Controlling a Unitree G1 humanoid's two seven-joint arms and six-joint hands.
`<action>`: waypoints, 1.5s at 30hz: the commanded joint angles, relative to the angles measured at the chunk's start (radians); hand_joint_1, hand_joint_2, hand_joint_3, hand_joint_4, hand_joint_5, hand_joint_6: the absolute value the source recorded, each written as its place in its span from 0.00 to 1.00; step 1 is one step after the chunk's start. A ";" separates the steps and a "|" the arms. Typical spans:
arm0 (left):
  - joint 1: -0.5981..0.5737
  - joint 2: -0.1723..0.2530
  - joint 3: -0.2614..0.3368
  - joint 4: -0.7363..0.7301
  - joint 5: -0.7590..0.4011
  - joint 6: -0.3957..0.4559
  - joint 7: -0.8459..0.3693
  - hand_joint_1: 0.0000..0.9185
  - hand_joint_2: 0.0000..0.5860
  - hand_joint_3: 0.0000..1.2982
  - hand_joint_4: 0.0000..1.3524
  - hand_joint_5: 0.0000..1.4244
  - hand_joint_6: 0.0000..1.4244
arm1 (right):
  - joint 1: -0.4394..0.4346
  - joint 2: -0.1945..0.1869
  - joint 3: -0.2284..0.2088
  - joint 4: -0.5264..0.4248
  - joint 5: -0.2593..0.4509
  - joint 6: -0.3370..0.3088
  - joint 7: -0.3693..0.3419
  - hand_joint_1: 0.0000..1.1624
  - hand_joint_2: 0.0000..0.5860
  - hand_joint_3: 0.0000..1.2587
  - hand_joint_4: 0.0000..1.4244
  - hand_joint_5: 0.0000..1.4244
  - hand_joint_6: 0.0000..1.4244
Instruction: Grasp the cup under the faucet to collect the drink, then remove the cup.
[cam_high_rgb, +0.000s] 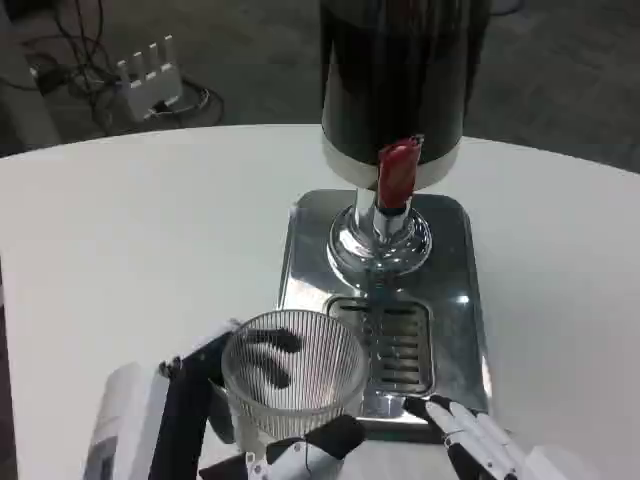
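Observation:
A clear ribbed cup (292, 370) is held by my left hand (235, 425) at the front left corner of the steel drip tray (455, 250); dark fingers show through its glass and wrap its sides. The cup looks empty. It sits left of and nearer than the faucet with the red lever (397, 172), which juts from the dark drink dispenser (400, 80). My right hand (480, 440) lies at the tray's front edge, right of the cup, fingers stretched toward the tray and holding nothing.
The slotted drain grate (392, 340) lies under the faucet, just right of the cup. The chrome dispenser base (380, 240) stands behind it. White table (130, 230) spreads left and right. A white router and cables lie on the floor beyond.

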 joint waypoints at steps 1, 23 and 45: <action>-0.002 0.002 -0.002 -0.022 -0.011 -0.029 0.013 0.33 0.19 0.70 0.75 0.80 0.75 | 0.012 0.004 -0.003 -0.015 0.001 0.006 -0.003 0.45 0.82 0.04 0.00 0.00 0.00; -0.005 0.007 0.010 0.017 -0.014 -0.043 0.041 0.33 0.19 0.69 0.74 0.80 0.73 | -0.001 0.007 0.006 -0.012 -0.006 0.022 0.003 0.46 0.82 0.04 0.00 0.00 0.00; -0.340 0.105 0.113 0.379 0.034 -0.046 0.200 0.29 0.19 0.70 0.75 0.83 0.79 | 0.019 0.006 -0.037 -0.010 0.032 0.032 -0.004 0.46 0.82 0.05 0.00 0.00 0.00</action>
